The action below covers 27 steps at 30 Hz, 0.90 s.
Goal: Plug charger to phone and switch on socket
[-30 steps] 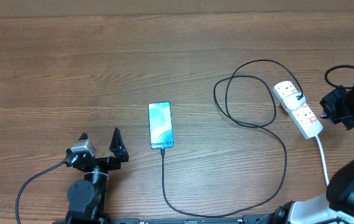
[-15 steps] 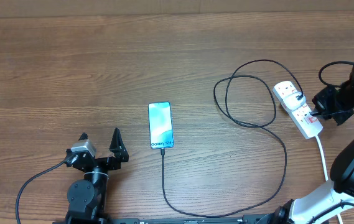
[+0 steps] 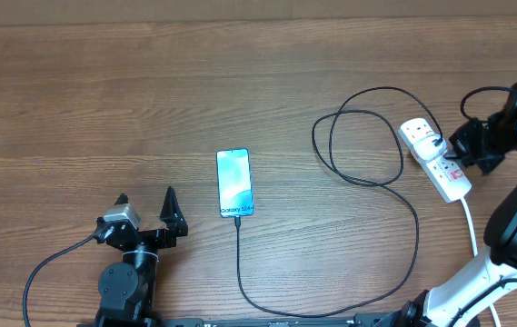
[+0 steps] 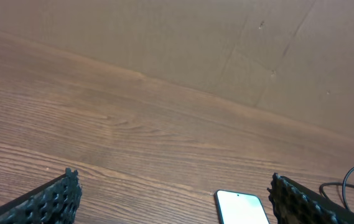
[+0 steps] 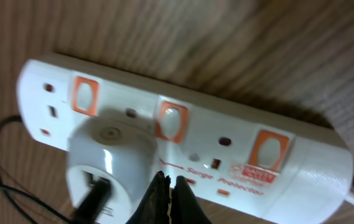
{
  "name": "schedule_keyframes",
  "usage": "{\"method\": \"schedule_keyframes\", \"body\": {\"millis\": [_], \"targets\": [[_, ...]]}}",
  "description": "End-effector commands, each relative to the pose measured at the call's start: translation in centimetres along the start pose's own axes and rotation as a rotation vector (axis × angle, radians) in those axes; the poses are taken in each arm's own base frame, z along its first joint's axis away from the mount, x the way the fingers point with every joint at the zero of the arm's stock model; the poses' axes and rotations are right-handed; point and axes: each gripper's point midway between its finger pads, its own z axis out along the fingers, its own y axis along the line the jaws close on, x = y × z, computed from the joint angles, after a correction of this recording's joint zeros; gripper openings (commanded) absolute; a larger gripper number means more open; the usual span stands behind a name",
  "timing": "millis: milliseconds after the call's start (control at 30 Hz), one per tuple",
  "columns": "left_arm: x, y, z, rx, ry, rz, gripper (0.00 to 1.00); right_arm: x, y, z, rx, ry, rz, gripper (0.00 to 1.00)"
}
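Right hand shifted left, pinched closed, empty, at socket lying diagonally.

A brown, wood-grained counter is carrying a phone whose screen is glowing light blue-teal, with dark lettering at one end. The thin charger is showing black against the grain. The white socket is displaying orange-red switches, red print and a white plug. The left claw and right claw are both appearing black.
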Motion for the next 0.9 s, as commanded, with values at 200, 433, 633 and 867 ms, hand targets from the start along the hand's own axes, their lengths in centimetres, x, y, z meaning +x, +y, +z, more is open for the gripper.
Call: {"method": "schedule_keyframes", "body": {"millis": [200,433,633,867], "targets": [[0.2,0.0,0.0,0.003,0.002,-0.006,0.99,-1.5,0.9,0.1,-0.034,-0.028,-0.009,0.04],[0.2,0.0,0.0,0.003,0.002,-0.006,1.0,-1.8,0.8,0.6,-0.029,-0.026,-0.007,0.04],[0.2,0.0,0.0,0.003,0.002,-0.006,0.99,-1.9,0.6,1.7,-0.022,-0.008,-0.004,0.04],[0.2,0.0,0.0,0.003,0.002,-0.006,1.0,-2.1,0.8,1.7,-0.026,-0.017,-0.008,0.04]]}}
